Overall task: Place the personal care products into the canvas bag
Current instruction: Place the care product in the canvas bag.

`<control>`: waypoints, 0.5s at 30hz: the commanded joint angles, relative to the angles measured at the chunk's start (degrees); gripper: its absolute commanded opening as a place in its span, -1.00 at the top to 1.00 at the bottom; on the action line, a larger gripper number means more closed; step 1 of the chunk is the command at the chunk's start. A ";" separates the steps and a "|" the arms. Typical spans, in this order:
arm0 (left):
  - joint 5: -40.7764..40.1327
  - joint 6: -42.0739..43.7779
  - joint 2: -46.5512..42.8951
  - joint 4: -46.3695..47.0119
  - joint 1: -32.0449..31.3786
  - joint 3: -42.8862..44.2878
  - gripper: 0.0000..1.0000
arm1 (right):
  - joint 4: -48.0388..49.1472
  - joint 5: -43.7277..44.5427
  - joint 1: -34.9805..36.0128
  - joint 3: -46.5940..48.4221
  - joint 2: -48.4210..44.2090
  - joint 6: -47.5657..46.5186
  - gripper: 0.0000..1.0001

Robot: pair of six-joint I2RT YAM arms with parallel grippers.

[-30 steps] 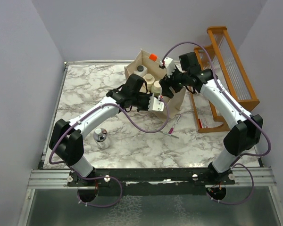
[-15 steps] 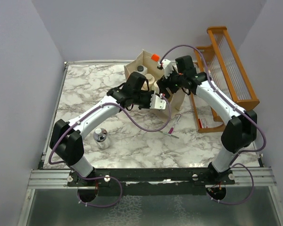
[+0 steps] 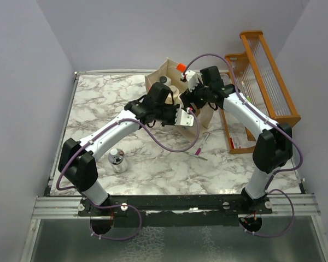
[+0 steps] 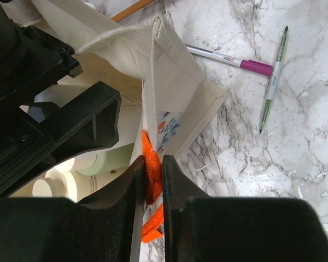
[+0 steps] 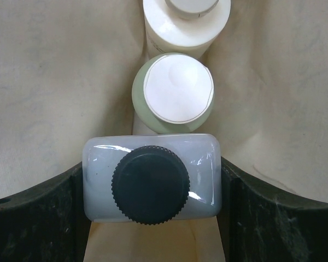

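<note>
Where canvas (image 5: 44, 82) creases, ribbed-cap bottle (image 5: 151, 183) shows.

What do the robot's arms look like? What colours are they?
The left arm and right arm are white tubes with chunky black joints. A thin purple cable loops off each one. Each arm ends in a small white box and two flat black fingers.

Both arms extended; left end effector (image 4: 152, 164) pinched tight; right end effector (image 5: 152, 185) spread wide.
</note>
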 commanded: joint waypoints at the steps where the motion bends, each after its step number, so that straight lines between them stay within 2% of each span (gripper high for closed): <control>1: 3.36 -0.67 -0.34 -1.82 -1.36 2.50 1.00 | 3.12 1.76 -0.21 1.17 1.35 0.38 0.98; 6: 3.16 -3.95 -0.38 -0.09 -1.38 3.52 1.00 | 0.18 2.17 0.08 2.69 2.33 -0.79 0.95; 15: 0.46 -9.10 -0.91 3.92 -1.38 4.06 1.00 | -5.84 2.99 2.22 6.99 4.49 -2.36 0.76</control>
